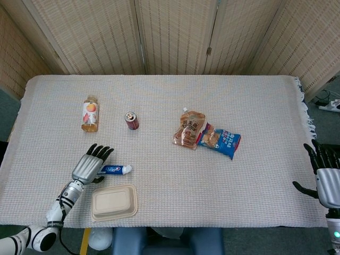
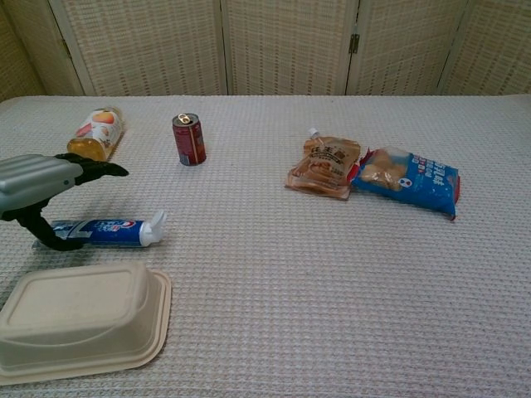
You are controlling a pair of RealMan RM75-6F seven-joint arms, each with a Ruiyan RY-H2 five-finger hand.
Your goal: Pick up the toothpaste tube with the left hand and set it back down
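Observation:
The blue and white toothpaste tube point(image 1: 115, 169) point(image 2: 109, 230) lies flat on the woven cloth, cap pointing right, just behind the takeaway box. My left hand point(image 1: 89, 163) point(image 2: 43, 189) hovers over the tube's tail end with its fingers spread forward above the tube and its thumb down at the tube's near side; nothing is held. My right hand point(image 1: 326, 176) stays at the table's right edge, fingers apart, holding nothing; the chest view does not show it.
A beige takeaway box point(image 1: 114, 202) point(image 2: 79, 320) sits right in front of the tube. Further back lie a juice bottle point(image 1: 90, 113) on its side and an upright red can point(image 1: 132, 120). Two snack bags point(image 1: 206, 135) rest mid-table.

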